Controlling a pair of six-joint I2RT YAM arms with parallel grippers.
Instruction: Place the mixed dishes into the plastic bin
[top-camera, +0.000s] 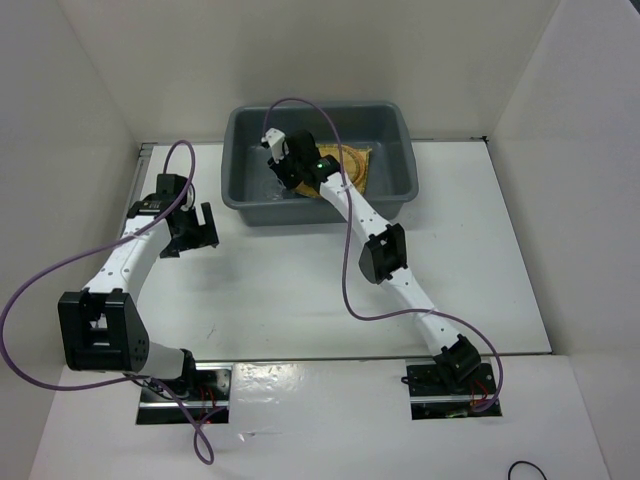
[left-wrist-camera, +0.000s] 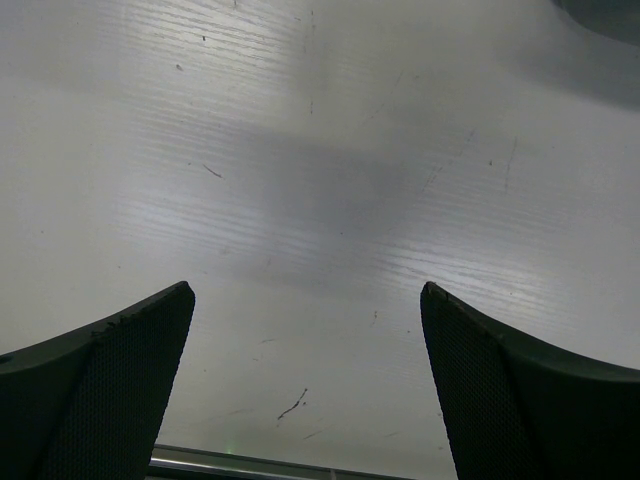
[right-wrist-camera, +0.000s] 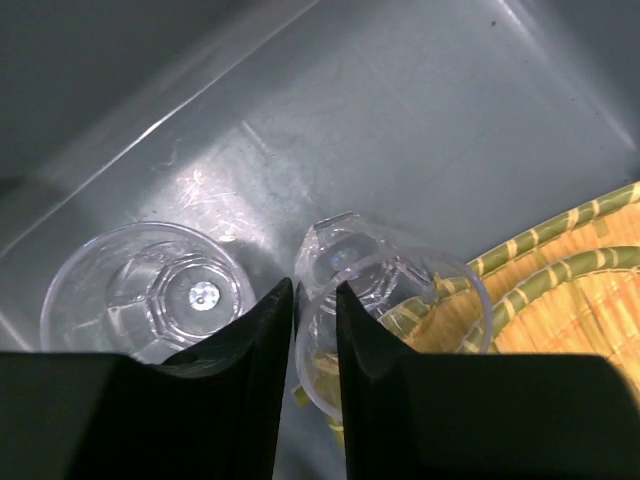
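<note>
The dark grey plastic bin (top-camera: 398, 190) stands at the back of the table. My right gripper (top-camera: 283, 172) is down inside it. In the right wrist view my right gripper (right-wrist-camera: 314, 292) is opening around the rim of a small clear glass (right-wrist-camera: 405, 285): one finger is inside it, the other outside. The glass is tilted over the bin floor (right-wrist-camera: 400, 110). A second clear glass (right-wrist-camera: 150, 300) stands upright on the floor to its left. A yellow dark-rimmed woven disc (right-wrist-camera: 565, 305) lies to the right and also shows in the top view (top-camera: 357, 165). My left gripper (top-camera: 195, 232) is open and empty over the table (left-wrist-camera: 320, 160).
The bin's walls close in around my right gripper. White enclosure walls stand on three sides of the table. The bin's corner (left-wrist-camera: 610, 12) shows at the upper right of the left wrist view. A metal rail (left-wrist-camera: 250, 465) runs along the table edge under my left gripper.
</note>
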